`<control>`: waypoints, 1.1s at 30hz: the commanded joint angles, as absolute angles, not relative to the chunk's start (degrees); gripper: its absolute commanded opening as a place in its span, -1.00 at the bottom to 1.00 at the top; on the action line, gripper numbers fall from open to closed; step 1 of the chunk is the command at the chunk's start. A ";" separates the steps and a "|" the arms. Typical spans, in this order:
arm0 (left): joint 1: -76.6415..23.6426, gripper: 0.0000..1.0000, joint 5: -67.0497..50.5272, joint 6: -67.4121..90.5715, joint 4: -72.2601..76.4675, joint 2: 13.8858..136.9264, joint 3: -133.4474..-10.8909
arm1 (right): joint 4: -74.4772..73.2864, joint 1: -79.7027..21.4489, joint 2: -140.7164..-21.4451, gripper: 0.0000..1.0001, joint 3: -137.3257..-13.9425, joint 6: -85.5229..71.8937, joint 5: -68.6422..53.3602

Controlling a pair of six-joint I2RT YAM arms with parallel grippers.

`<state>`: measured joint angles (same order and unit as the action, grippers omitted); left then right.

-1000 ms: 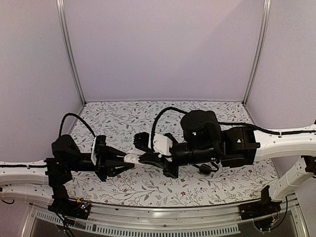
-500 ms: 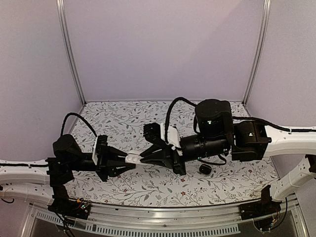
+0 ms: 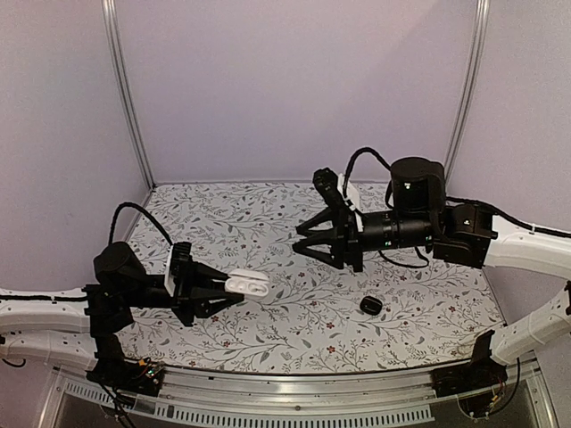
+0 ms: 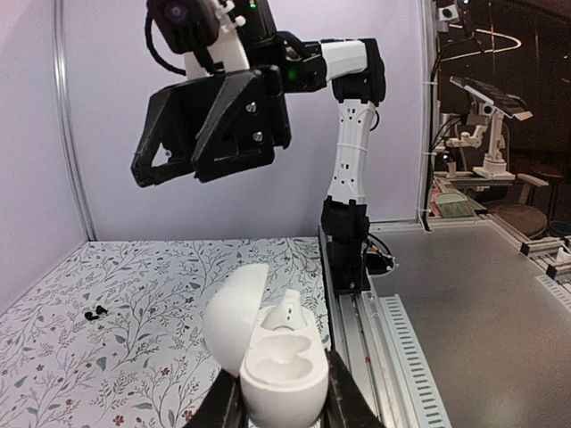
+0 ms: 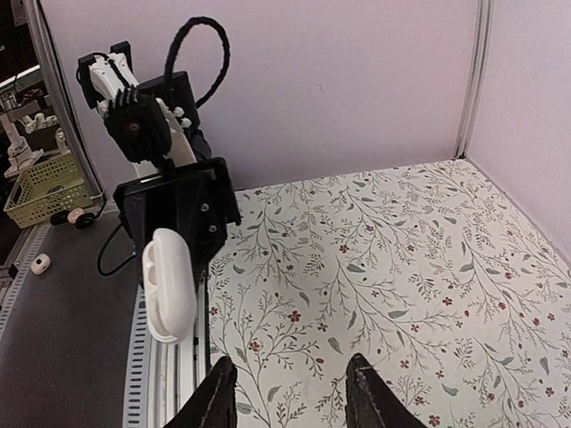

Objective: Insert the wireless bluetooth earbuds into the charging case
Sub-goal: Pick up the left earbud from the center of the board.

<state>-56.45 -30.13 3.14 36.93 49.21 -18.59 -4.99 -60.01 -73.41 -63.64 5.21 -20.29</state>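
My left gripper is shut on the white charging case and holds it above the table with the lid open. In the left wrist view the case has a white earbud-shaped piece standing in its far socket, and the near socket is empty. One small black case lies on the table, far left in that view. My right gripper is open and empty, raised to the right of the case. It also shows in the left wrist view. The right wrist view shows the case side-on.
A black rounded case lies on the floral table cover, right of centre under my right arm. White walls close in the back and both sides. A metal rail runs along the near edge.
My right gripper has pulled back from the white case, up and to the right, and now stands open. The black case under it has stayed in place. My left gripper has held still.
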 commanded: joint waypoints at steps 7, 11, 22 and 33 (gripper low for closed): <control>-55.56 -1.00 -29.99 3.66 38.63 48.81 -19.34 | -9.39 -32.57 -76.27 -0.09 -55.69 -7.57 -17.61; -55.47 -1.00 -29.74 3.54 38.67 48.43 -19.16 | -10.36 -24.07 -80.92 -0.09 -55.18 -7.52 -14.65; -55.35 -1.00 -29.80 3.62 38.93 48.53 -19.03 | -10.15 -16.27 -104.80 -0.16 -69.00 -4.12 -9.22; -55.21 -1.00 -28.66 3.27 37.92 46.58 -18.29 | -12.29 -16.09 -116.69 -0.22 -79.00 -1.59 -2.87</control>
